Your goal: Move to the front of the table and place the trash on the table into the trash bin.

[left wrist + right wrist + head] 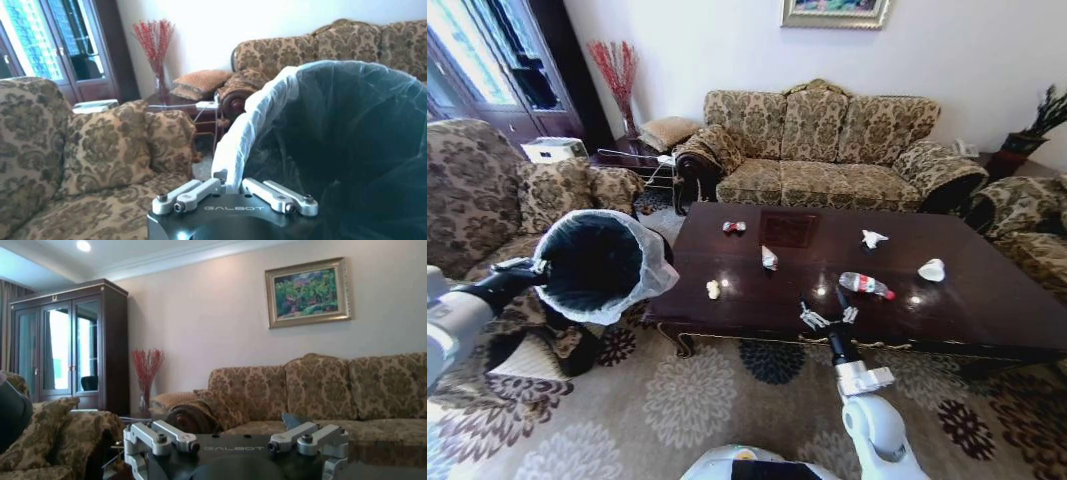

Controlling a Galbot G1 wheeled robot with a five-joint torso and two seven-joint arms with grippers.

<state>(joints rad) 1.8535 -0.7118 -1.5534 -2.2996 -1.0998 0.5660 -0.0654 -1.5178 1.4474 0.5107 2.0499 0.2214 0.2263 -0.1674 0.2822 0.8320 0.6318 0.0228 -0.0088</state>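
Black mesh trash bin hangs beside the tabletop, my left hand clamped on its rim. My right hand, fingers apart, hovers at the edge near the bottle.

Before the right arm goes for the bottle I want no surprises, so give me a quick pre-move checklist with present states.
1. Left gripper shut on the bin rim: ok.
2. Bin held up beside the table, mouth tipped toward the robot: ok.
3. Right gripper open, at the table's near edge: ok.
4. Bottle lying flat, just beyond that gripper, nothing touching it: ok.
5. Bin empty: cannot tell.
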